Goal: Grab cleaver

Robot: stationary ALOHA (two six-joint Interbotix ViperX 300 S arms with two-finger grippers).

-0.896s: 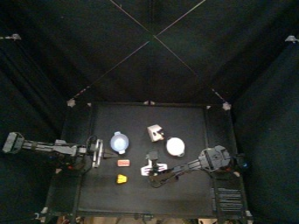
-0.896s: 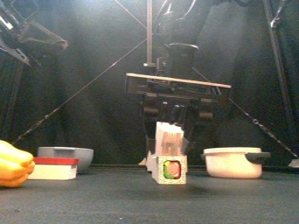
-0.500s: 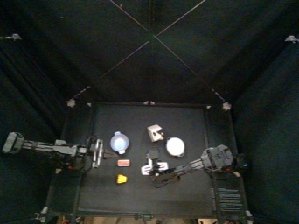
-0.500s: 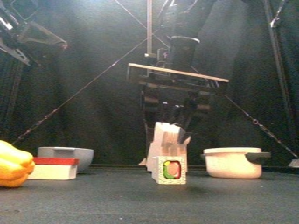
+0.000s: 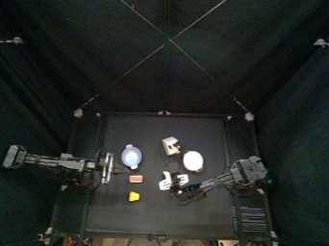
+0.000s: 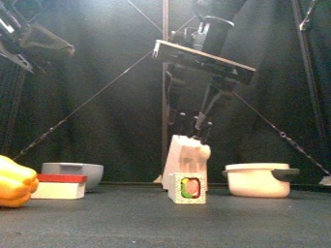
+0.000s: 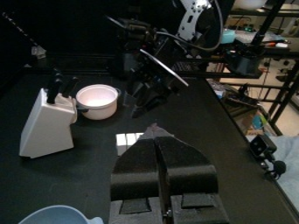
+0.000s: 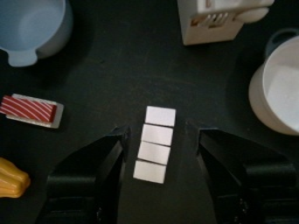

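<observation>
while right tool (image 8: 156,162) hovers | knife block (image 8: 222,19), white pot (image 8: 281,83) nearby

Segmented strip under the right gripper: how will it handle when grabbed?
The segmented strip looks blocky and hard, so probably stiff. It is small, likely light. It seems to lie flat on the smooth table, so a nudge may slide it.

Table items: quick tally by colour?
White: 3 - knife block, pot, segmented strip
Blue: 1 - bowl
Red: 1 - small box
Yellow: 1 - pepper
Total: 6
</observation>
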